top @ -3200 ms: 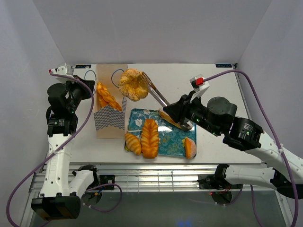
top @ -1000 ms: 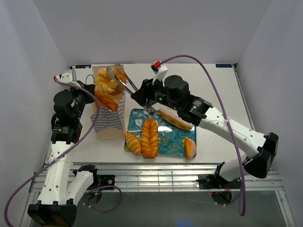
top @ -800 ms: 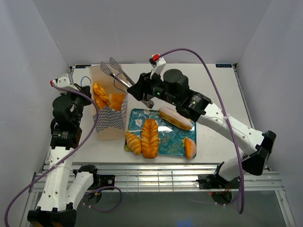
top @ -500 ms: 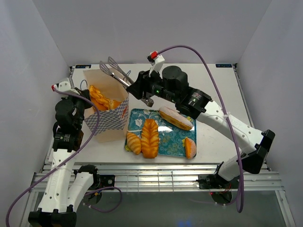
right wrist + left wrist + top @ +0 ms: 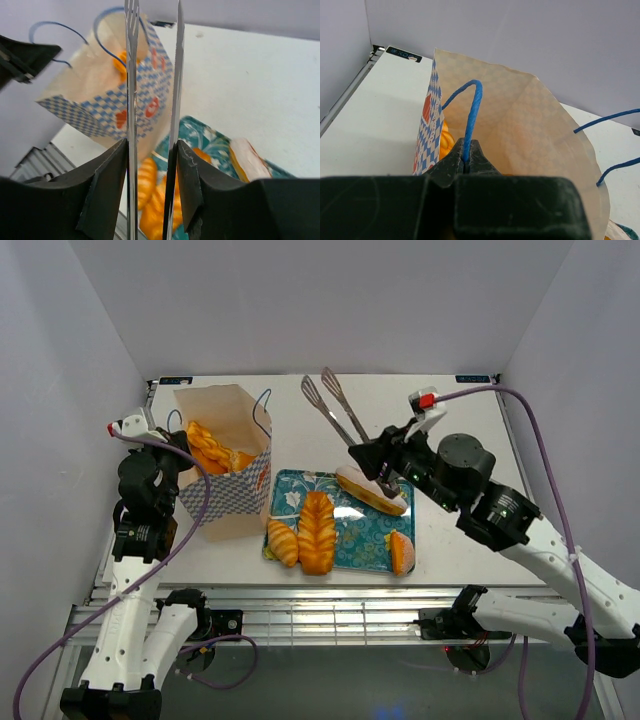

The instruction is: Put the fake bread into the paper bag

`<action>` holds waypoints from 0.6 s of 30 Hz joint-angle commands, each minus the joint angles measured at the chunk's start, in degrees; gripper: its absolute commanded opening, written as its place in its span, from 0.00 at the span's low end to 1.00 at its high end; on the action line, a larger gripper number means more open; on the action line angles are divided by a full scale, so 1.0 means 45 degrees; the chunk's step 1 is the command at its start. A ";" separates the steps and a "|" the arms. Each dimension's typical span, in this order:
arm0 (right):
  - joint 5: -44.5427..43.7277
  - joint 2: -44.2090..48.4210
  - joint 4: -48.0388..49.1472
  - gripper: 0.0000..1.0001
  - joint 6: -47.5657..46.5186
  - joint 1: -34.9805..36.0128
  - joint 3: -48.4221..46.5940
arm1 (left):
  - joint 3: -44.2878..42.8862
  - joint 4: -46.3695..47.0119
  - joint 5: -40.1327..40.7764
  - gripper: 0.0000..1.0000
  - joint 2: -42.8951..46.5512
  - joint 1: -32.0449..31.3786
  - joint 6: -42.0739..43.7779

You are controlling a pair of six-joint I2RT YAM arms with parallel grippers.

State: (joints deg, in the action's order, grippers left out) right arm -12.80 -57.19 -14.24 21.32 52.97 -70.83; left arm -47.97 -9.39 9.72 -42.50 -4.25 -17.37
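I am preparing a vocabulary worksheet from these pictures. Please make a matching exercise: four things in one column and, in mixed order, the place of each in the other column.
Things
1. tongs
2. blue handle
3. braided loaf
4. bag

Places
a. lying on the tray
b. standing left of the tray
c. pinched in the left pincer
d. held in the right pincer

Pairs: 1-d, 2-c, 3-a, 4-b
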 commanded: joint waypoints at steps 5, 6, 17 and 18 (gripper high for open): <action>-0.1960 0.2179 -0.1639 0.50 -0.0285 -0.0169 0.3334 | 0.0151 0.0074 -0.0030 0.00 0.0206 -0.0032 -0.0164; -0.1922 0.2491 -0.1795 0.50 -0.0343 -0.0170 0.3878 | 0.0170 0.0055 -0.0049 0.00 0.0206 -0.0051 -0.0164; -0.2273 0.1772 -0.5057 0.53 -0.1222 -0.0189 0.3514 | 0.0229 0.0035 0.0497 0.00 0.0401 -0.0032 -0.0047; -0.2331 0.1539 -0.5310 0.53 -0.1319 -0.0170 0.3397 | 0.0210 0.0016 0.0459 0.00 0.0402 -0.0032 -0.0067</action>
State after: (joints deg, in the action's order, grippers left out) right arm -20.84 -49.10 -35.57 17.45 52.34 -51.64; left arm -47.33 -9.02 11.25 -41.67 -4.25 -17.85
